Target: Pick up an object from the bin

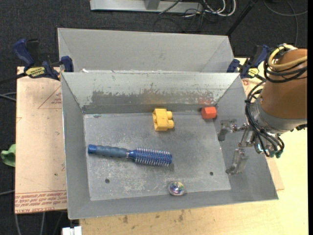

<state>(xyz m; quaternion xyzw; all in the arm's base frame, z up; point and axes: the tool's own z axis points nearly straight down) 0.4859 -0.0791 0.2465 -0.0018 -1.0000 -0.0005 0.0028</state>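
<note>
1. The grey metal bin (146,82) has four loose things in it, all well apart from each other, no heap.
2. The arm (283,87) comes in from the right, and the hand (226,151) sits low at the bin's right side, about where the flat floor meets the sloped right wall.
3. The hand's two metal fingers (238,161) are spread apart, one toward the back and one toward the front. Only bare grey metal shows between them, so it isn't gripping any of the objects.
4. The closest thing is a small orange cube (209,112), on the floor at the back right, hard up against the back wall. It's near the hand, to its back-left, not touching it.
5. A chunky yellow block (162,119) lies at the back, roughly mid-bin, left of the cube.
6. A blue hairbrush (131,154) lies flat across the left-centre floor, with the handle pointing left and the bristle end pointing right.
7. A small shiny ball (176,188) rests at the front edge of the floor, right of centre.
</note>
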